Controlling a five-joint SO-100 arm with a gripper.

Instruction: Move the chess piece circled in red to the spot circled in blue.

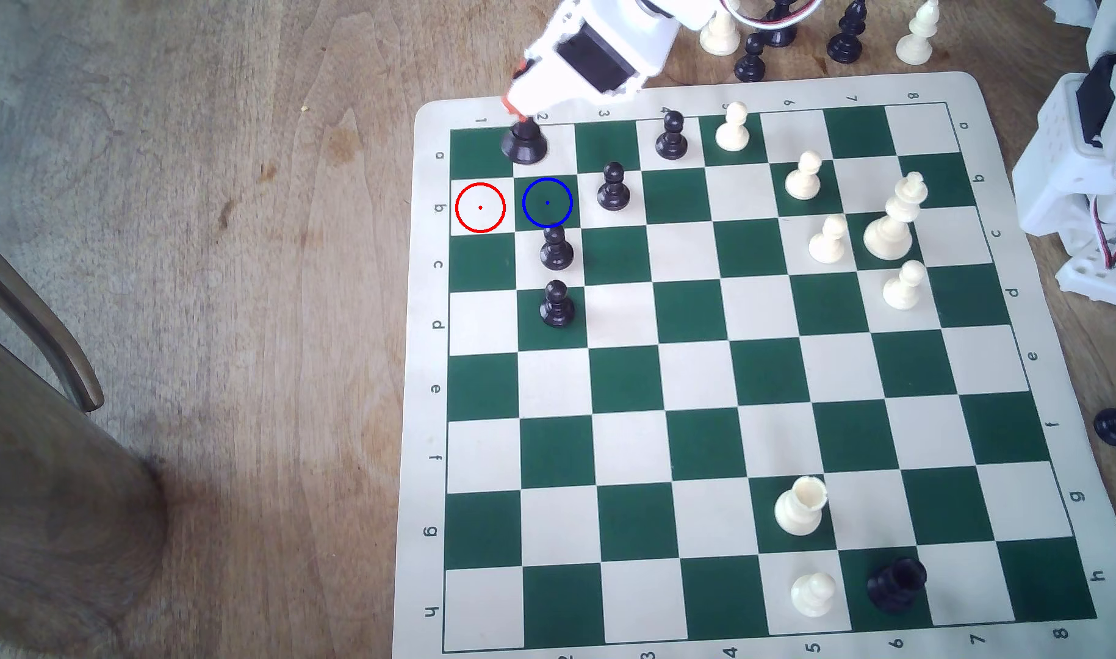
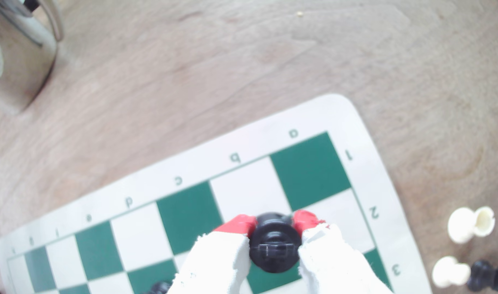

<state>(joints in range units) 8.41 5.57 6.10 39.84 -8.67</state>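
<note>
Black king (image 1: 525,142) sits at the far-left corner of the board (image 1: 701,95) in the exterior view, its base straddling the line between the dark corner square and the white square to its right in row a. Whether the base rests on the board or is just above it — cannot tell. In the wrist view the king's (image 2: 274,243) head is seen from above, wedged between the two red-tipped fingers (image 2: 240,223).

Gripper (image 1: 518,117) is closed down to the width of the piece's head, one finger pressed on each side; the jaws are otherwise only narrowly apart. White arm body comes in from the far edge above it.

The blue-ringed dark square (image 1: 547,203) lies one row nearer than the king, in row b, unoccupied. The red ring (image 1: 480,207) marks the white square just left of it, also bare.

Around: a black pawn (image 1: 613,187) just right of the blue square, two more black pawns (image 1: 556,248) nearer in the same column as the blue square — rows c and d.

Off the board at the far side, spare black and white pieces (image 1: 751,57) stand on the wooden table (image 1: 225,253).
</note>
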